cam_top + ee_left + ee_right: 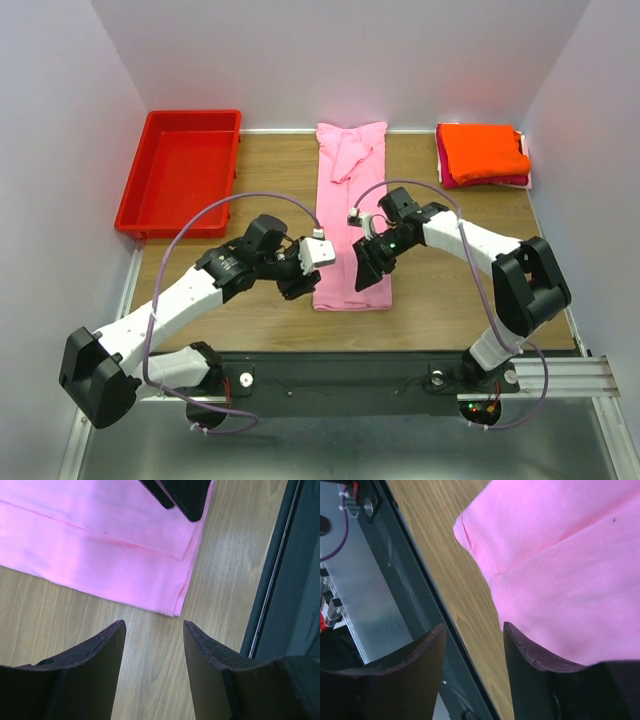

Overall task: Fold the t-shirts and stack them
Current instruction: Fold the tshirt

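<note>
A light pink t-shirt (pixel 350 190) lies in the middle of the table, folded into a long narrow strip running front to back. My left gripper (pixel 300 285) hovers at the strip's near left edge. In the left wrist view it (pixel 154 625) stands open over bare wood, with the shirt's (pixel 100 545) corner just ahead. My right gripper (pixel 365 275) is at the near right edge. It (pixel 474 627) is open with nothing between its fingers, one finger over the pink cloth (pixel 570 555). At the back right a folded orange t-shirt (pixel 482 150) rests on a darker pink-red one (pixel 450 180).
A red plastic tray (pixel 190 115) stands at the back left. The table's dark front rail (pixel 420 595) runs close behind both grippers. The right gripper's fingers (pixel 185 497) show at the top of the left wrist view. White walls enclose three sides.
</note>
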Available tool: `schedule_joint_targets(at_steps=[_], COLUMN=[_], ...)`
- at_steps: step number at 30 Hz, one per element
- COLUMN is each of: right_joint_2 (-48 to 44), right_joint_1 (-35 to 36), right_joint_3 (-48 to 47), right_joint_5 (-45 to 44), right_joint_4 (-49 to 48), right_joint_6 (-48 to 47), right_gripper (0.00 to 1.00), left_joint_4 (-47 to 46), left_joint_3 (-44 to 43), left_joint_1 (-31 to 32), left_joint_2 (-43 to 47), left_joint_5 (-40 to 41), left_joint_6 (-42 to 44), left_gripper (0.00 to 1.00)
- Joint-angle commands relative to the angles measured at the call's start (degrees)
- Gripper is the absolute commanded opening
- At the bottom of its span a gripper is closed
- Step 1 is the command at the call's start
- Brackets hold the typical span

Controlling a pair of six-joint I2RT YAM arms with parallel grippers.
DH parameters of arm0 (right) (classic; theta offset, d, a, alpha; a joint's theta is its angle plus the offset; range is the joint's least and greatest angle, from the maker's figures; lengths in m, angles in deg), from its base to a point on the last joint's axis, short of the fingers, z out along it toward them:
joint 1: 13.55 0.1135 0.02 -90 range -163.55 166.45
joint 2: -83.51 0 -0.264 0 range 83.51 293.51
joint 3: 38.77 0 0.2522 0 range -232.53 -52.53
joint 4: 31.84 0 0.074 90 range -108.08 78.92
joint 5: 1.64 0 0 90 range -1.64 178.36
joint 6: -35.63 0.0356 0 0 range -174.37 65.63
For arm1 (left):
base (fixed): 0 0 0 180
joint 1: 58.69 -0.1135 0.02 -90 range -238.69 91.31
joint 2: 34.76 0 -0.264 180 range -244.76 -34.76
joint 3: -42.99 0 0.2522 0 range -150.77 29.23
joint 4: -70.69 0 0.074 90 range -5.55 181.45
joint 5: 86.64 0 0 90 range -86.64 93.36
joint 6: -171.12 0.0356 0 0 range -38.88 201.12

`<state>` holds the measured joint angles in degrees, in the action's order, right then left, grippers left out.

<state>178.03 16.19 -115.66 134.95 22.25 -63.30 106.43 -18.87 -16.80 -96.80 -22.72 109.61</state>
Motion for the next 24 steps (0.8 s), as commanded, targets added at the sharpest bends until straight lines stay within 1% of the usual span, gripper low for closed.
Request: schedule_joint_targets(at_steps=[1,2,3,4,6,7,9,10,12,14,15,19,24], right_joint_2=[-4.9,-6.4,-8.6,-10.0,-13.6,-14.9,-17.3,-19.2,-21.1,-23.9,-24.7,-26.7,-27.2], right_joint_1=[0.5,0.5,0.5,0.5,0.5,0.5,0.5,0.5,0.5,0.5,0.7,1.9,3.7], right_joint_3=[-2.9,-2.4,-1.7,-0.9,2.7,5.5,7.8,8.7,11.9,14.3,16.4,21.3,25.6], right_joint_5=[-0.4,-1.8,-4.9,-6.7,-11.6,-12.9,-15.7,-16.3,-16.7,-16.4,-15.9,-16.4,-17.9], right_joint_4=[0.1,0.2,0.6,1.1,2.1,2.3,2.2,2.1,0.3,-3.2,-4.5,-9.1,-14.4], right_joint_6=[-4.6,-5.7,-9.0,-9.0,-15.5,-20.2,-24.4,-28.5,-32.4,-34.3,-35.2,-40.3,-45.4], right_gripper=[0.57,0.57,0.56,0.55,0.52,0.51,0.5,0.5,0.48,0.47,0.47,0.46,0.47], left_joint_4=[2.4,2.4,1.9,1.6,-0.4,-1.1,-3.2,-4.0,-5.9,-6.6,-6.8,-7.7,-10.4], left_joint_3=[1.9,2.1,2.4,2.7,3.1,3.3,3.1,3.1,3.3,3.7,4.1,6.6,8.3], left_joint_1=[-0.2,-0.2,-0.2,-0.2,-0.1,-0.1,-0.1,-0.1,0.0,0.1,0.4,1.7,3.4], left_joint_2=[1.2,1.0,0.5,0.0,-2.0,-3.9,-5.7,-6.7,-8.9,-10.6,-11.2,-12.2,-13.4], left_joint_5=[-1.2,-1.6,-2.1,-2.6,-3.5,-4.1,-4.8,-5.1,-5.7,-6.7,-7.0,-7.1,-6.6], left_joint_6=[7.3,8.4,9.4,10.3,13.0,14.3,15.8,16.3,18.7,20.7,23.4,29.9,33.3], left_gripper=[0.61,0.61,0.61,0.61,0.61,0.6,0.6,0.6,0.6,0.6,0.59,0.58,0.58])
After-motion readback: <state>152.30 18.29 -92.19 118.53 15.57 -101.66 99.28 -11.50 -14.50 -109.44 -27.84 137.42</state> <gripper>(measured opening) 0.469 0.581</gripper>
